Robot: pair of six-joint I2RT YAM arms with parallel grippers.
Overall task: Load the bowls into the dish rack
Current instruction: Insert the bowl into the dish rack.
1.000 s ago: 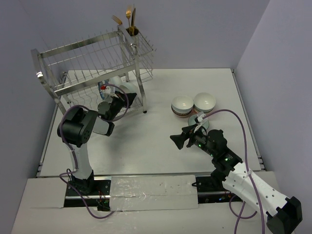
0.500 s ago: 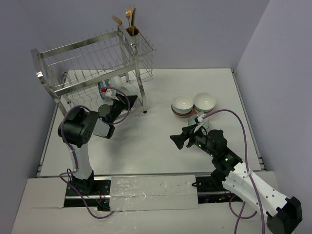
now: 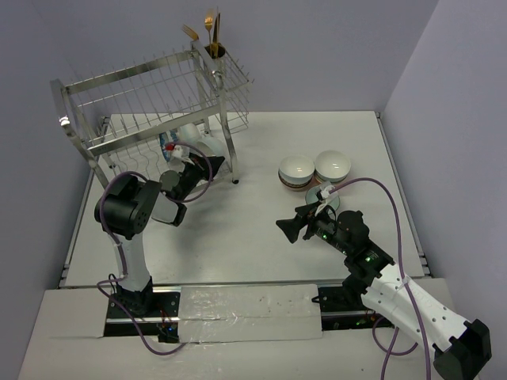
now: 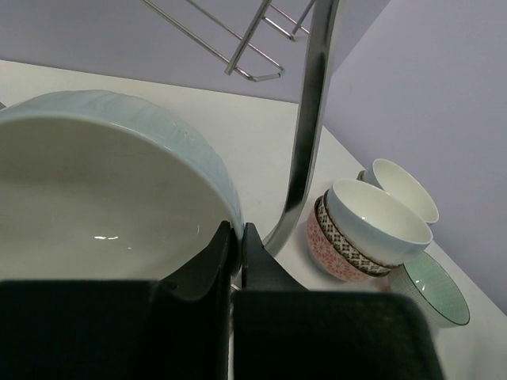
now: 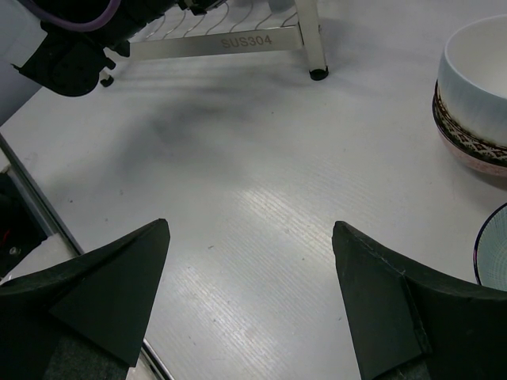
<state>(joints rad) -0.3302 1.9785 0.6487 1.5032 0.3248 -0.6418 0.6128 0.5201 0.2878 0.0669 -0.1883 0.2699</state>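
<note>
Two claws share the work. Nearest you, the right gripper (image 5: 249, 229) hangs spread and empty, right of the rack (image 3: 150, 95). Your left gripper (image 4: 235, 237) pinches the rim of a glossy, pale-blue ceramic bowl (image 4: 103, 182) at the rack's lower shelf. This looks like the placing step, so seat it between the wire tines next. Round stacked bowls (image 3: 313, 170) wait right of the rack.

My left arm (image 3: 123, 210): bulky black joint housings, a white link above the base, a purple cable (image 3: 207, 166) looped at the wrist. My right arm (image 3: 396, 297): black joints dotted with green lights (image 3: 367, 256), a long white link, same purple cabling. Right gripper (image 5: 249, 224): matte black, wedge-shaped fingers (image 5: 111, 293).
</note>
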